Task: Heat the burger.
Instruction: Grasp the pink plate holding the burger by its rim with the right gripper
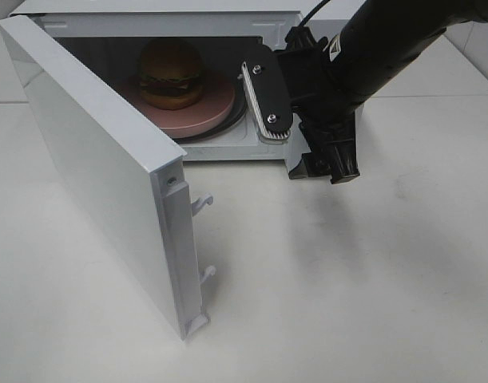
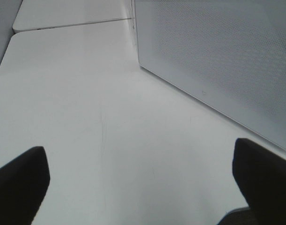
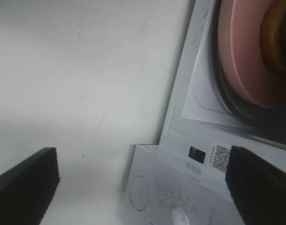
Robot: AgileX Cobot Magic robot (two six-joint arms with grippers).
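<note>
The burger, with a glossy brown bun and green lettuce, sits on a pink plate inside the open microwave. In the right wrist view, an edge of the burger and the plate show on the dark turntable. My right gripper hangs at the right side of the oven's opening, just outside it. Its jaws are open and hold nothing. The right gripper has both dark fingers wide apart. My left gripper is open and empty above the table, beside the microwave's open door.
The microwave door stands swung out to the front left, with its latch hooks pointing right. The control panel with a dial lies below the right gripper. White tabletop spreads in front.
</note>
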